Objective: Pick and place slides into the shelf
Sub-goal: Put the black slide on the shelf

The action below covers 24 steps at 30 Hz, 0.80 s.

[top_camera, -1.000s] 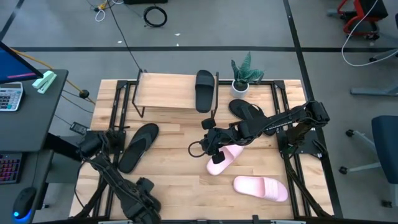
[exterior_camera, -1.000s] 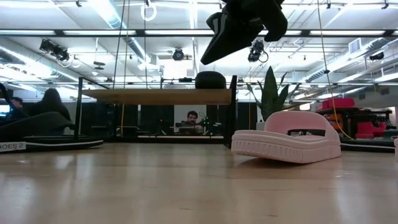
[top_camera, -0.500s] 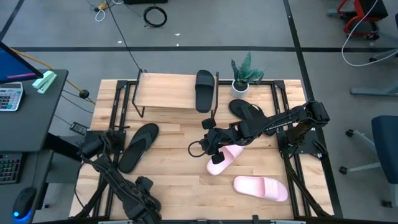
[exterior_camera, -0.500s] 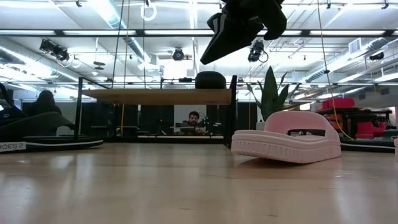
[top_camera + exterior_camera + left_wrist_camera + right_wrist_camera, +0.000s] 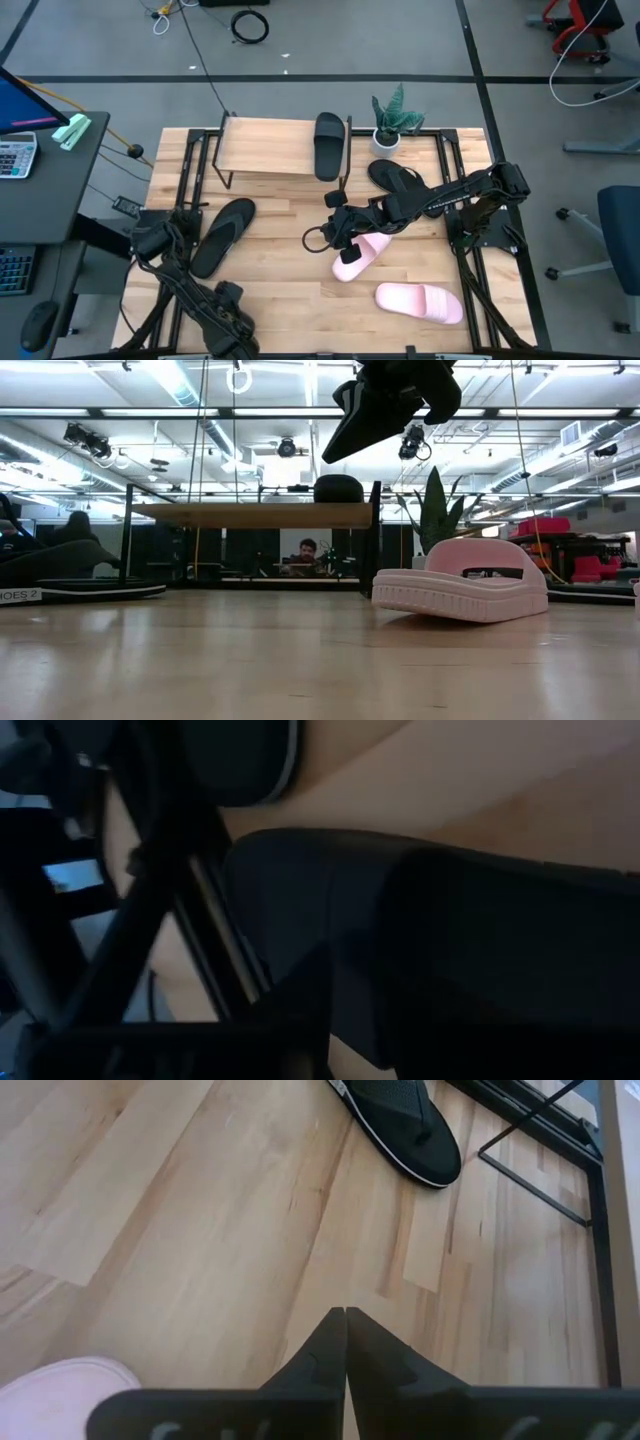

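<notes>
Right end effector (image 5: 335, 228) raised above mid-bench, fingers (image 5: 345, 1342) pressed together, nothing between them; seen high over the boards in the low view (image 5: 392, 400). Just beside it, toward the right edge: pale pink slide (image 5: 360, 254), resting on its sole, strap arched up in the low view (image 5: 466, 592). Second pale pink slide (image 5: 420, 301) flat near the front right corner. Thin black flip-flop (image 5: 397, 179) under the right arm, between the potted plant (image 5: 392, 119) and mid-bench. Shelf (image 5: 270, 148) along the far edge, wide black slide (image 5: 329, 145) resting on the right end of its top board. Another black flip-flop (image 5: 222, 234) flat near the left edge, also showing in the right wrist view (image 5: 398, 1122). Left end effector low at the front left corner, beside that flip-flop; opening cannot tell, left wrist view too dark. Bench (image 5: 280, 270) of light wood planks.
</notes>
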### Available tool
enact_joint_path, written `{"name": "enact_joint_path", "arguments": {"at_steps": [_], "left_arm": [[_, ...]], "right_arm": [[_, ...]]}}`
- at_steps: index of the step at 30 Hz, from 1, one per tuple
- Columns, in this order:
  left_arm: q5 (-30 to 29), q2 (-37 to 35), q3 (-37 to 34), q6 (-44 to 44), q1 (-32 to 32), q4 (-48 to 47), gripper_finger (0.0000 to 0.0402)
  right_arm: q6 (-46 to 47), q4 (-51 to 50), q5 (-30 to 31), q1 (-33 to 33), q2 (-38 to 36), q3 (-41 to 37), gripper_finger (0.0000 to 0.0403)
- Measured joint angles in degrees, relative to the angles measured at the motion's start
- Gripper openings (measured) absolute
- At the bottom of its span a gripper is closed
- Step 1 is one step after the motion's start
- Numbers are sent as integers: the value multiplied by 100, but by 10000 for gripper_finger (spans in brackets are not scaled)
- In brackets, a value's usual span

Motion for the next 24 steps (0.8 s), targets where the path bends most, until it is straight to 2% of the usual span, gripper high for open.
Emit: {"name": "enact_joint_path", "arguments": {"at_steps": [12, 20, 24], "left_arm": [[-24, 0, -7, -131, -102, -43, 43], [-62, -10, -269, -212, -215, 45, 36], [-46, -9, -269, -245, -210, 15, 14]], "right_arm": [[-9, 1, 0, 0, 0, 0, 13], [-9, 2, -1, 0, 0, 0, 13], [-9, 0, -2, 0, 0, 0, 13]]}}
